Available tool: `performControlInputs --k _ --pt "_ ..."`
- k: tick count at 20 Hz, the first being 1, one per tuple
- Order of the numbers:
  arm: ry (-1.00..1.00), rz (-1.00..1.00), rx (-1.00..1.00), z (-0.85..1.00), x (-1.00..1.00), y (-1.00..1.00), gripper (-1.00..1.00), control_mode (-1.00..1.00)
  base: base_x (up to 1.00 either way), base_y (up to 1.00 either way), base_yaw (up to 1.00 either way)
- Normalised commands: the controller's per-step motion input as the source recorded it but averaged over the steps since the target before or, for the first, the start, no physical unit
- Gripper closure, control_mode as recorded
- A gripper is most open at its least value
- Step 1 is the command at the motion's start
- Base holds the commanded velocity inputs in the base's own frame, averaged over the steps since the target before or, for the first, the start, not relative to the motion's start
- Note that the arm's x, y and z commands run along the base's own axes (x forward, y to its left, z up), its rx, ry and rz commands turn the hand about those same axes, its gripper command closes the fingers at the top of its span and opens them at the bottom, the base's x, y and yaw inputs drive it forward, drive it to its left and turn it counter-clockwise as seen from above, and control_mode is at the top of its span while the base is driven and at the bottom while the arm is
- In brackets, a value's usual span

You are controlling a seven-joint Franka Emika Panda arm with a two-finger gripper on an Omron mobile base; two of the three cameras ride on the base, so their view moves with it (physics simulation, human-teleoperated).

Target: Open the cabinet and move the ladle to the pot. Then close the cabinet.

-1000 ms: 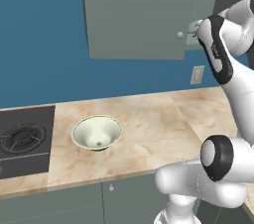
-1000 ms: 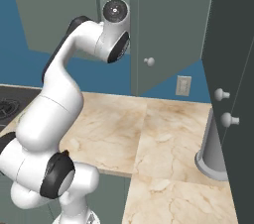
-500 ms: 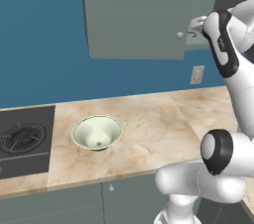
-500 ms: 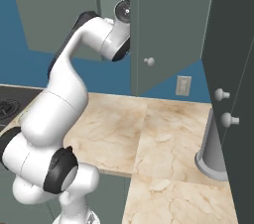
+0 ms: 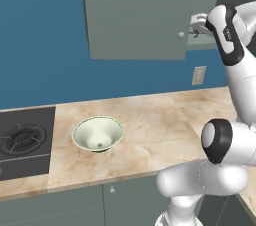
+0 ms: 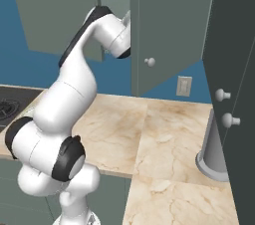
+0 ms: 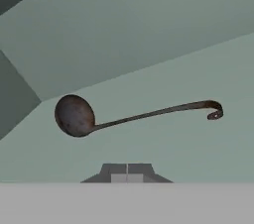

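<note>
No legible txt or labels.

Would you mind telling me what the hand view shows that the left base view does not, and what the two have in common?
The hand view alone shows the ladle lying on a grey-green shelf inside the cabinet, dark cup at one end and hooked handle tip at the other, with the claw close before it, its fingertips together. The left base view alone shows the pale green bowl on the marble counter, the stove burner, the wall outlet and the arm reaching up to the cabinet. Both share the cabinet itself.
</note>
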Motion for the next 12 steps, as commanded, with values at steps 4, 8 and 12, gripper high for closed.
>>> performControlInputs --k 4,8,12 --pt "0.0 0.25 0.09 0.0 0.67 0.25 1.0 -1.0 0.0 0.0 0.0" --pt "0.0 0.25 0.04 0.0 0.43 0.26 1.0 -1.0 0.0 0.0 0.0" --pt "-0.04 0.25 0.0 0.0 -0.04 0.48 1.0 -1.0 0.0 0.0 0.0"
